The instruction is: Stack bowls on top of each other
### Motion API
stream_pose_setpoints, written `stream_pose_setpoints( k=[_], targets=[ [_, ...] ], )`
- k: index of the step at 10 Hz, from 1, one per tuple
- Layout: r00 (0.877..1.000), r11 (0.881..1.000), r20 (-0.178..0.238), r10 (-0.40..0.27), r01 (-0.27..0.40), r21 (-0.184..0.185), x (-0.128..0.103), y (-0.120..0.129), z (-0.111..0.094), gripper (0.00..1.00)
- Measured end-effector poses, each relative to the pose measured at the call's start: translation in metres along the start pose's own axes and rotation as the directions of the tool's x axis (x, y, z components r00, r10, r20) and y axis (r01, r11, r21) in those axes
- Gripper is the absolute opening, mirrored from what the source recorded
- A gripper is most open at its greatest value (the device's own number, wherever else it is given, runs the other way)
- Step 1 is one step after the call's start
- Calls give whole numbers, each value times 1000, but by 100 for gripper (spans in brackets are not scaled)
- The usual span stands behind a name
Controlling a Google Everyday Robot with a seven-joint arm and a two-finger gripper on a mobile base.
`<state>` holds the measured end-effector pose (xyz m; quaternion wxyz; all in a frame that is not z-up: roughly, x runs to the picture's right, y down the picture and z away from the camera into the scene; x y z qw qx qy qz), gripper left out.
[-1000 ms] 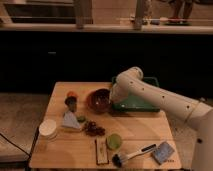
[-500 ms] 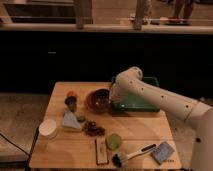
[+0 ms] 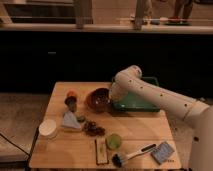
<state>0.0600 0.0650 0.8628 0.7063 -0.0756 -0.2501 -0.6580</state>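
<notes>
Nearest you on the table [image 3: 150, 125] were a brush [image 3: 131, 154], a grey-blue pad [image 3: 163, 151] and a flat brown bar [image 3: 101, 150], with the small green cup [image 3: 113, 141] just behind them and the white round tub [image 3: 47, 128] at the left edge. None of that was yours to touch. Mid-table sat a pale blue lump [image 3: 70, 120] and a dark clump [image 3: 93, 129]. Behind those was the maroon bowl [image 3: 97, 99], upright and mouth up, near the table's middle. The orange bowl [image 3: 72, 94] showed only as a small orange patch well to its left, against a dark item I couldn't identify, so confirm it before you commit. The gripper [image 3: 111, 97] was at the maroon bowl's right rim, between the bowl and the green tray [image 3: 137, 100]. I couldn't tell whether it was clamped on the rim or released. Handling call: both bowls looked rigid and light, probably plastic. The maroon one was glossy inside, so expect slip. You'd want a rim pinch, one side in and one out, bowl kept level. A bowl that light may swing from a one-sided grip. For nesting, centre over the lower bowl and lower gently, or it could skate off.
</notes>
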Motion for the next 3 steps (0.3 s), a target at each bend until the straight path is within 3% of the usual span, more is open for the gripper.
stream_pose_setpoints(
  k=[3],
  targets=[
    [1000, 1000, 0, -18, 18, 22, 11, -6, 0, 0]
  ],
)
